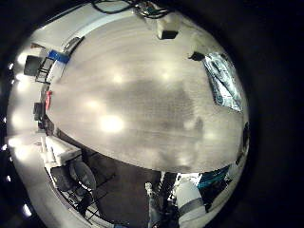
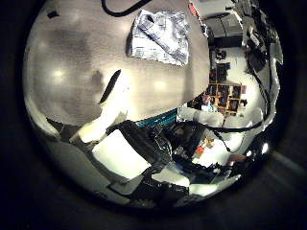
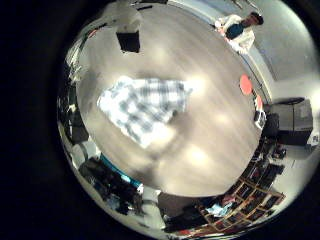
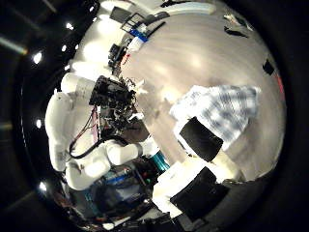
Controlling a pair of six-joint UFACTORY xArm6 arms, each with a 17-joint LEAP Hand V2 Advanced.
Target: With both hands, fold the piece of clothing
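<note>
A checked piece of clothing lies spread flat on the wooden table. It sits in the middle of the right little finger side palm view [image 3: 145, 105] and beside the right hand's fingers [image 4: 201, 138] in the right thumb side palm view [image 4: 227, 106]. The left thumb side palm view shows it [image 2: 163, 34] lying away from the left hand's fingers [image 2: 110, 99]. Both hands hover above the table with relaxed fingers and hold nothing. Another hand [image 4: 116, 97] on its arm shows in the right thumb side palm view.
A small dark pad on the robot's own fingertip shows beyond the clothing; similar pads also show in the left little finger side palm view [image 1: 168, 31]. Bare table [image 1: 123, 95] lies under the left hand. A round disc [image 3: 245, 85] lies off to one side.
</note>
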